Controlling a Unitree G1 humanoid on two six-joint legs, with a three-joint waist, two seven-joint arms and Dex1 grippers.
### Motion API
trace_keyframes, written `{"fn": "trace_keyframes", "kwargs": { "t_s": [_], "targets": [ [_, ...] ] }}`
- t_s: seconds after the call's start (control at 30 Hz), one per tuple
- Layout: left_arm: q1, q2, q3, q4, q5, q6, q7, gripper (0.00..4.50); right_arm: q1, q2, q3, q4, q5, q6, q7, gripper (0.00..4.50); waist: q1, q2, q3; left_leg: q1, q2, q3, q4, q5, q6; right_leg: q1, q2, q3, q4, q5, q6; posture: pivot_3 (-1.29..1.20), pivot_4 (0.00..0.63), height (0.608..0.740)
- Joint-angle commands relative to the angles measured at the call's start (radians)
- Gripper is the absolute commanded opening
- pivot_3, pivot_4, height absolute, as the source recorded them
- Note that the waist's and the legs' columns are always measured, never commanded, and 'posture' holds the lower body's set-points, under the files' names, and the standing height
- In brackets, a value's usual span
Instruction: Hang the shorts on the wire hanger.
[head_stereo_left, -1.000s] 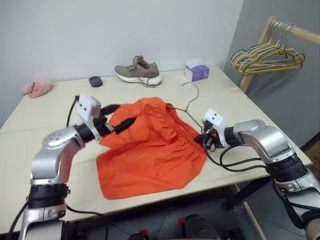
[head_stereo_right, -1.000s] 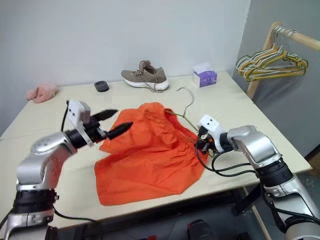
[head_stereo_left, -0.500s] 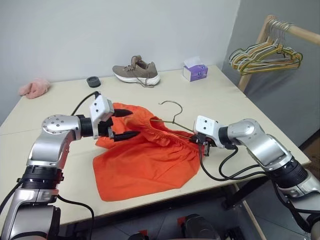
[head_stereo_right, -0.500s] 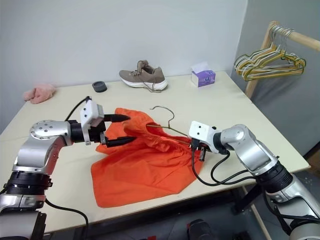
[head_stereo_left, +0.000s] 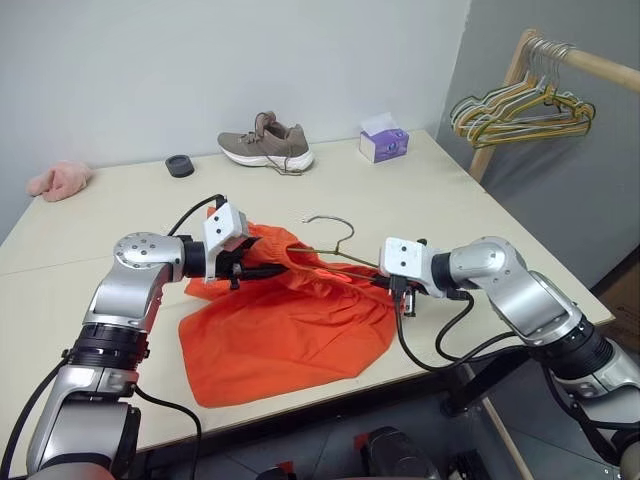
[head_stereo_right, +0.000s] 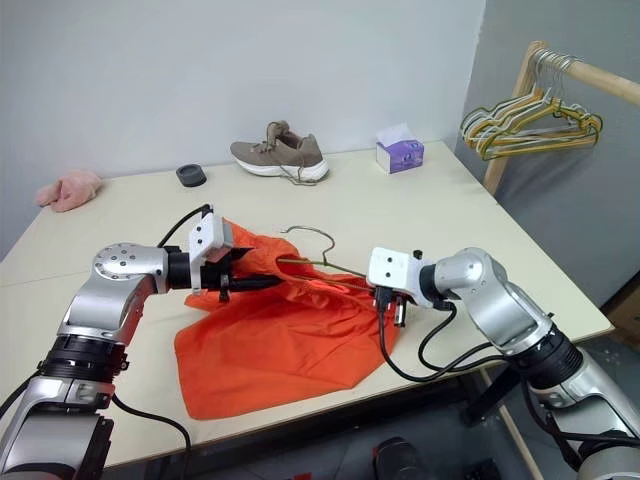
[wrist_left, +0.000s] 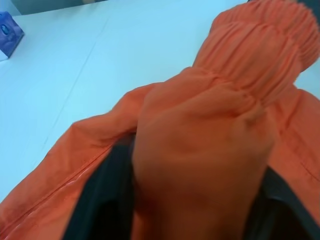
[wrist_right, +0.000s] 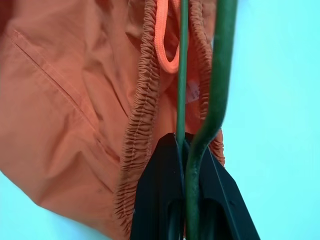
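Midway, I judge: the right gripper (wrist_right: 181, 145) pinches the wire hanger (head_stereo_left: 335, 252) at table centre, while the left gripper (head_stereo_left: 262, 270), at its nine o'clock, is closing on the orange shorts' waistband. Waistband partly threaded; shorts mostly lie flat.

Colours, taken from the pale cream table (head_stereo_left: 450, 200) outward:
- My shorts (head_stereo_left: 285, 330): plain bright orange, no print, with a matching orange drawcord.
- My wire hanger (head_stereo_left: 335, 240): dark olive-green.
- My gripper fingers (wrist_right: 165, 200): black.
- Shoe (head_stereo_left: 262, 148) at the table's far edge: taupe, white sole.
- Small round object (head_stereo_left: 180, 165) beside it: black.
- Tissue box (head_stereo_left: 384, 145): purple.
- Cloth (head_stereo_left: 58, 180) at the far left corner: pink.
- Hangers (head_stereo_left: 515, 108) on the rail past the table: yellow-green and tan.
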Motion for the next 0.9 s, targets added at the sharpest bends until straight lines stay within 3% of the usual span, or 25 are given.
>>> {"fn": "trace_keyframes", "kwargs": {
  "t_s": [0.03,0.13,0.23,0.27,0.5,0.63,0.8,0.9],
  "targets": [
    [0.002,0.002,0.012,-0.076,-0.037,0.015,-0.016,0.88,-0.017,0.015,0.010,-0.029,-0.011,-0.079,0.030,0.00,0.000,0.000,0.000,0.000,0.000,0.000,0.000,0.000,0.000,0.000,0.000,0.000,0.000,0.000,0.000,-0.30,0.000,0.740],
    [0.021,0.006,0.015,-0.104,-0.037,0.031,-0.030,0.16,-0.019,0.011,0.021,-0.009,-0.035,-0.144,0.056,0.00,0.000,0.000,0.000,0.000,0.000,0.000,0.000,0.000,0.000,0.000,0.000,0.000,0.000,0.000,0.000,-0.30,0.000,0.740],
    [0.043,0.017,0.013,-0.124,-0.035,0.043,-0.051,0.04,-0.014,-0.008,0.014,0.028,-0.058,-0.210,0.081,0.00,0.000,0.000,0.000,0.000,0.000,0.000,0.000,0.000,0.000,0.001,0.000,0.000,0.000,0.000,0.000,-0.30,0.000,0.740],
    [0.048,0.021,0.013,-0.128,-0.033,0.045,-0.054,0.00,-0.011,-0.014,0.007,0.039,-0.064,-0.226,0.084,0.50,0.000,0.000,0.000,0.001,0.000,0.000,0.000,0.000,0.000,0.001,0.000,0.000,0.000,0.000,0.000,-0.30,0.000,0.740],
    [0.068,0.046,0.019,-0.116,-0.014,0.047,-0.059,0.00,0.005,-0.132,-0.078,0.131,-0.100,-0.335,0.121,2.65,0.003,0.000,0.000,0.001,0.000,-0.001,0.001,0.000,0.000,0.002,-0.001,-0.001,0.000,0.000,0.000,-0.30,0.000,0.740],
    [0.076,0.055,0.038,-0.111,-0.020,0.053,-0.036,0.00,0.083,-0.202,-0.181,0.132,-0.026,-0.223,0.129,4.02,0.007,0.000,0.000,0.001,0.000,-0.001,0.001,0.000,0.000,0.002,-0.002,-0.001,0.000,0.000,0.000,-0.30,0.000,0.740],
    [0.089,0.068,0.058,-0.114,-0.029,0.063,-0.025,0.00,0.244,-0.191,-0.308,0.053,0.103,-0.038,0.119,4.02,0.005,0.000,0.000,0.001,0.000,-0.001,0.001,0.000,0.000,0.003,0.000,-0.002,0.000,0.000,0.000,-0.30,0.000,0.740],
    [0.098,0.072,0.066,-0.126,-0.040,0.075,-0.025,0.00,0.317,-0.111,-0.352,-0.035,0.184,0.098,0.053,4.02,-0.004,0.000,-0.001,0.002,-0.001,0.000,0.001,0.000,0.001,0.003,0.000,-0.001,0.001,0.000,0.000,-0.30,0.000,0.740]
  ]
}}
